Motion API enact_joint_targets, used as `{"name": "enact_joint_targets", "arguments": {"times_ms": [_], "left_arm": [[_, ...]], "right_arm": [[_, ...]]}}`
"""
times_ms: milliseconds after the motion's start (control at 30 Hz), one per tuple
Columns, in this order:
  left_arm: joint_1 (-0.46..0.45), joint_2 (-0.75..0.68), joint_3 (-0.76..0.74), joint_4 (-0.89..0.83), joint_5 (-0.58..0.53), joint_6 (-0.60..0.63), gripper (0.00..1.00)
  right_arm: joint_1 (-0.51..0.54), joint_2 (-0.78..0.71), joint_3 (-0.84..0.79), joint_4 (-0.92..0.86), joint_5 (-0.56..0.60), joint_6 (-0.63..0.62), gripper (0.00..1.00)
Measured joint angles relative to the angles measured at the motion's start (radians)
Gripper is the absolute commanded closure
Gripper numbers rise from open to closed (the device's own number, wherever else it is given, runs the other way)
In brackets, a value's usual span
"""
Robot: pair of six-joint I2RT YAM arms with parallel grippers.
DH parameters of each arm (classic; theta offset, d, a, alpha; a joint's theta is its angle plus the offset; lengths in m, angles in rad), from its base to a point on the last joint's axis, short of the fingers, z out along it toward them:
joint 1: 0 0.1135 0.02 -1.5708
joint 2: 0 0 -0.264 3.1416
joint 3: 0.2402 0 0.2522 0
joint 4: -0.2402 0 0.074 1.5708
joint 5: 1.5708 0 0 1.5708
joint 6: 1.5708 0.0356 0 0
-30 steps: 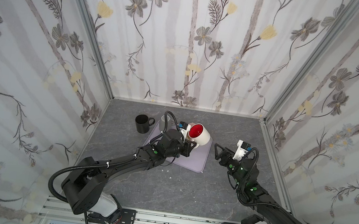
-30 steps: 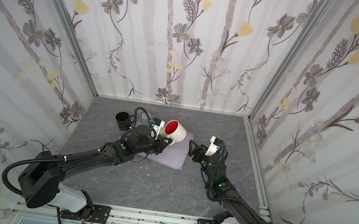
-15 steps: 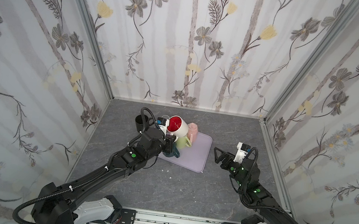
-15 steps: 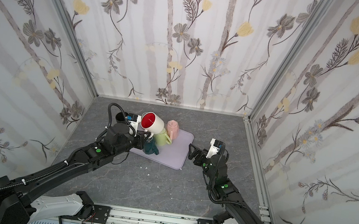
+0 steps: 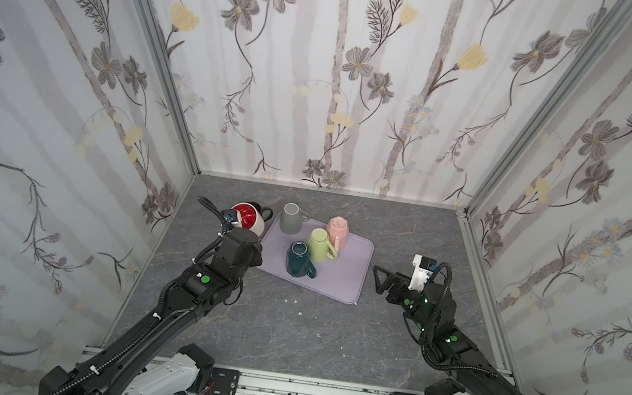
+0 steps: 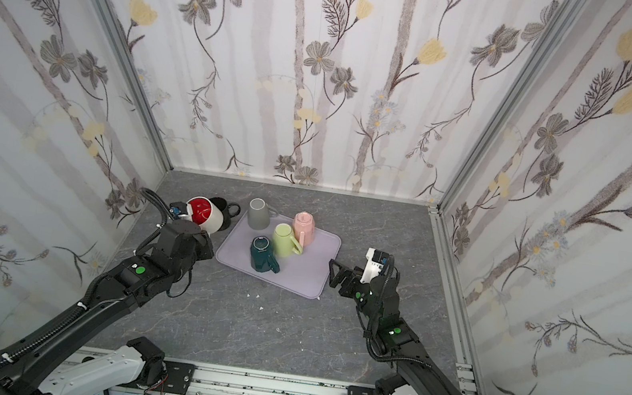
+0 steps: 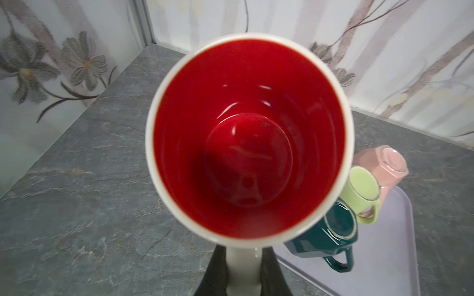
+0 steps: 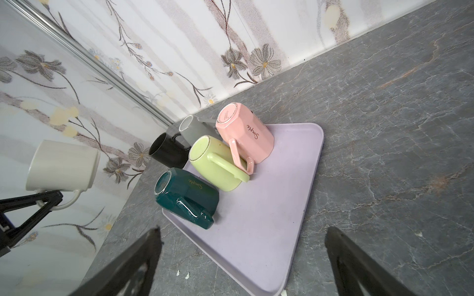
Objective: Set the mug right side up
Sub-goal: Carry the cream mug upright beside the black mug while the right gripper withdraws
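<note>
A white mug with a red inside hangs tilted in the air off the tray's far left corner, its mouth turned upward in both top views. My left gripper is shut on its white handle, and the red inside fills the left wrist view. From the right wrist view the mug shows above the left gripper's black fingers. My right gripper stands open and empty, low beside the tray's right edge.
On the lavender tray stand upside-down grey, pink, green and dark teal mugs. A black mug stands on the table just behind the held mug. The left wall is close.
My left arm has swung the white mug leftward from over the tray to beside the black mug. The right gripper has stayed open and in place.
</note>
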Motion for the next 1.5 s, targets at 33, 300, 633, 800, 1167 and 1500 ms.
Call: {"name": "enact_joint_targets", "arguments": {"times_ms": [33,300,633,800,1167,1500], "left_arm": [[0.016,0.007,0.002,-0.011,-0.002,-0.003,1.0],[0.176,0.15,0.048,-0.003,0.018,-0.031,1.0],[0.303,0.396,0.156,0.072,0.056,-0.038,1.0],[0.335,0.501,0.209,0.084,0.07,-0.022,1.0],[0.382,0.728,0.357,0.101,0.113,-0.011,1.0],[0.407,0.858,0.464,0.076,0.121,0.006,1.0]], "right_arm": [[0.0,0.0,-0.002,0.0,0.0,-0.006,0.0],[0.0,0.026,-0.001,0.028,-0.055,-0.034,0.0],[0.0,0.036,-0.019,0.035,-0.087,-0.059,0.0],[0.0,0.036,-0.032,0.037,-0.09,-0.074,0.0],[0.0,0.052,-0.037,0.032,-0.105,-0.092,0.0],[0.0,0.083,-0.037,0.033,-0.106,-0.098,0.0]]}}
